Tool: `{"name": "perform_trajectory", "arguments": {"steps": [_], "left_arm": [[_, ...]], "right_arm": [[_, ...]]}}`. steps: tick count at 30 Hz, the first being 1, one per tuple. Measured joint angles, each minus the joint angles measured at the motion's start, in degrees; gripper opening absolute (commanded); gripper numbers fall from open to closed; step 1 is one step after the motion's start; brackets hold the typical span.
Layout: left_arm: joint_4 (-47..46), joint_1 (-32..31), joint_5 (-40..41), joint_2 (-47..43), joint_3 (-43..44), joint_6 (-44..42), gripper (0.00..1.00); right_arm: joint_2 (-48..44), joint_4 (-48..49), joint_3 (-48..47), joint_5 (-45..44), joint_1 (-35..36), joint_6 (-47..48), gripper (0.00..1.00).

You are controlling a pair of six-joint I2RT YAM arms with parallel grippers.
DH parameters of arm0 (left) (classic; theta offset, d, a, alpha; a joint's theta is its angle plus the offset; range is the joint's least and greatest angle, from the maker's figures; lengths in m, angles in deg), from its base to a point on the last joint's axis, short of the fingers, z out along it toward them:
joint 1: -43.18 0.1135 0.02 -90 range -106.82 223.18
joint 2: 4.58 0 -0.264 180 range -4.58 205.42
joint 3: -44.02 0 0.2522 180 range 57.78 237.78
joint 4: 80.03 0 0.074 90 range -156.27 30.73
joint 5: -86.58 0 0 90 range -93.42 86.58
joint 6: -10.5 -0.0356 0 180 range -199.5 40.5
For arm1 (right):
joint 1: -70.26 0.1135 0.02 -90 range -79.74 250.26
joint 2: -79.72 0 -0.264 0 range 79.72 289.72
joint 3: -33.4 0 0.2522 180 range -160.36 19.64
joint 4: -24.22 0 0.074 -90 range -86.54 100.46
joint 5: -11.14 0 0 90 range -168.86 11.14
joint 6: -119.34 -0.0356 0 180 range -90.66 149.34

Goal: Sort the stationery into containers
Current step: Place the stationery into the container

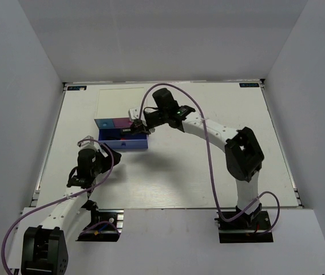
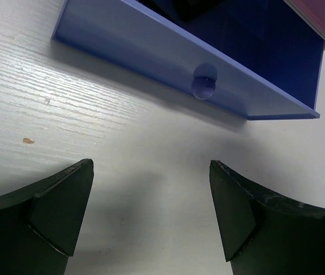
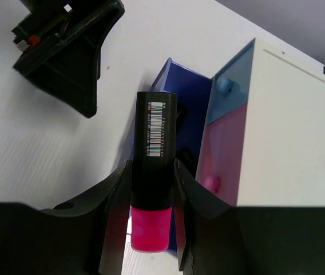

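Trouble looms: right hand clamps the pink highlighter over the purple drawer; released off-centre, it might miss.

Purple drawer open-topped; dark item maybe inside.

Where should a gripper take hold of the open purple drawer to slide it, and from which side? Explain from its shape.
Grip the round knob at the middle of the front panel of the drawer, coming straight at that panel, a finger on either side. The panel is flat and wide; only the knob sticks out to pinch. The open left gripper faces it.
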Motion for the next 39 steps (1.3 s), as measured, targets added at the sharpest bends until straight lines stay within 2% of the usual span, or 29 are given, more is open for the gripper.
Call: {"name": "perform_trajectory", "arguments": {"steps": [4,7,8,11,15,20,23,24,26,27,28,31,32,33,34,37,39], "left_arm": [[-0.17,-0.04,-0.42,-0.09,0.00,0.04,0.92],[-0.04,-0.04,-0.52,-0.90,-0.02,0.11,0.92],[0.02,-0.04,-0.57,-1.38,-0.02,0.17,0.92],[0.04,-0.07,-0.57,-2.34,-0.02,0.28,0.92],[0.26,-0.07,-0.59,-2.34,-0.02,0.31,0.92],[0.02,-0.15,-0.81,-1.44,0.00,0.42,0.92],[-0.61,-0.15,-0.98,0.39,0.00,0.50,0.92],[-1.07,-0.15,-1.05,1.11,0.00,0.50,0.92],[-2.21,-0.15,-1.18,2.64,0.11,0.48,0.88],[-2.84,-0.20,-1.25,3.69,0.26,0.48,0.84],[-3.67,-0.28,-1.25,4.66,0.35,0.52,0.74],[-6.16,-0.74,-1.49,8.33,0.98,-0.15,0.55],[-7.08,-0.92,-1.57,9.77,1.40,-0.37,0.40],[-8.13,-1.09,-1.77,11.23,1.86,-0.63,0.36],[-9.07,-1.33,-1.86,12.48,2.32,-0.83,0.34],[-12.02,-2.19,-2.03,16.15,3.67,-1.81,0.38],[-13.55,-2.69,-2.01,18.71,4.74,-2.23,0.43]], "right_arm": [[5.35,1.81,-3.30,-0.85,1.55,-1.14,0.09],[7.43,3.17,-3.48,-1.81,1.77,-1.36,0.21],[8.02,3.61,-3.48,-2.29,1.73,-1.33,0.31],[9.35,4.02,-3.78,-3.89,1.70,-1.14,0.44],[9.79,4.68,-3.82,-5.79,1.44,-0.98,0.50],[9.79,5.46,-3.85,-7.17,1.38,-0.17,0.51],[9.79,5.62,-3.85,-7.34,1.36,0.09,0.42],[9.77,5.62,-3.85,-7.32,1.33,0.09,0.31],[9.53,5.27,-3.82,-6.91,1.27,-0.48,0.17],[9.09,4.44,-3.78,-6.12,1.09,-1.14,0.04],[8.26,3.63,-3.65,-5.33,0.98,-1.27,0.00],[2.89,0.90,-0.96,-2.14,0.59,-1.95,0.00],[0.00,-0.35,0.61,-1.05,0.52,-2.10,0.01],[-2.75,-0.70,1.97,-0.20,0.42,-2.34,0.05],[-6.08,-0.76,3.52,0.55,0.26,-2.78,0.18],[-14.80,1.40,8.24,1.01,0.09,-5.38,0.50],[-18.12,3.65,9.49,-0.02,0.02,-7.74,0.54]]}}
